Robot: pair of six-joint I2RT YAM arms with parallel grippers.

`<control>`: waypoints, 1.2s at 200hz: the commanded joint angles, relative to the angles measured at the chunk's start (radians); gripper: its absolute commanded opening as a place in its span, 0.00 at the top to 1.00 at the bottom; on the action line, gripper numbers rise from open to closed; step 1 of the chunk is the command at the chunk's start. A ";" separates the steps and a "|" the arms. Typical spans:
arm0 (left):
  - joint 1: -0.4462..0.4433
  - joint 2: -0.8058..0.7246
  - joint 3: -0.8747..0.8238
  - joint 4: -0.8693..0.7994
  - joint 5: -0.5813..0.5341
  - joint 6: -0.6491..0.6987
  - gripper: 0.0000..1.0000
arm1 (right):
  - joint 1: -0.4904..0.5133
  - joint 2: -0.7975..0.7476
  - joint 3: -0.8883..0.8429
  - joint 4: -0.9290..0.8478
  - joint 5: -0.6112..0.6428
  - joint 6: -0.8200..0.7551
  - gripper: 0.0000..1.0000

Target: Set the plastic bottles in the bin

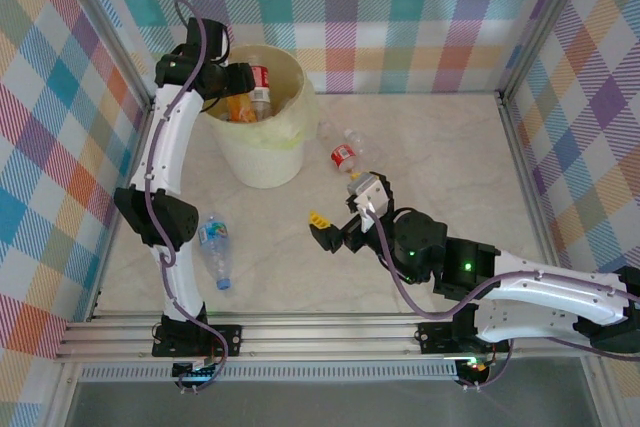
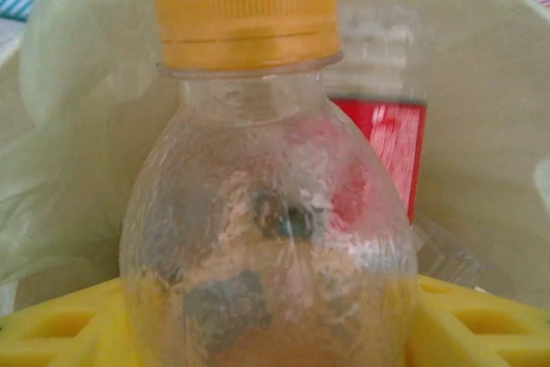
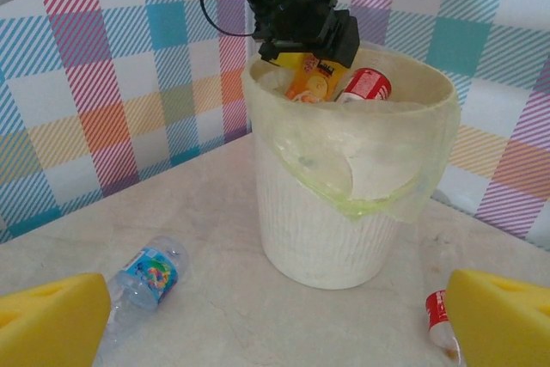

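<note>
The round pale-yellow bin with its yellowish bag stands at the back left. My left gripper hangs over its mouth, shut on a clear orange-capped bottle with an orange label; yellow pads flank its body. A red-labelled bottle lies inside the bin behind it. On the table lie a blue-labelled bottle, a red-labelled bottle and a clear bottle. My right gripper hovers open right of the bin, its yellow fingers wide apart with nothing between them.
Checked walls and a metal frame close in the marble table. The blue-labelled bottle lies left of the bin in the right wrist view, and the red-labelled one at its lower right.
</note>
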 commanded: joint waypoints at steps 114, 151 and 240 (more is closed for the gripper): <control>0.014 -0.197 -0.026 0.030 0.109 -0.057 0.09 | 0.004 -0.048 -0.017 -0.077 0.098 0.074 0.00; 0.013 -0.294 -0.062 0.068 0.263 -0.040 0.08 | -0.037 -0.088 -0.020 -0.192 0.123 0.105 0.00; -0.017 -0.780 -0.730 0.331 0.657 -0.050 0.00 | -0.366 -0.102 -0.036 -0.389 -0.219 0.250 0.00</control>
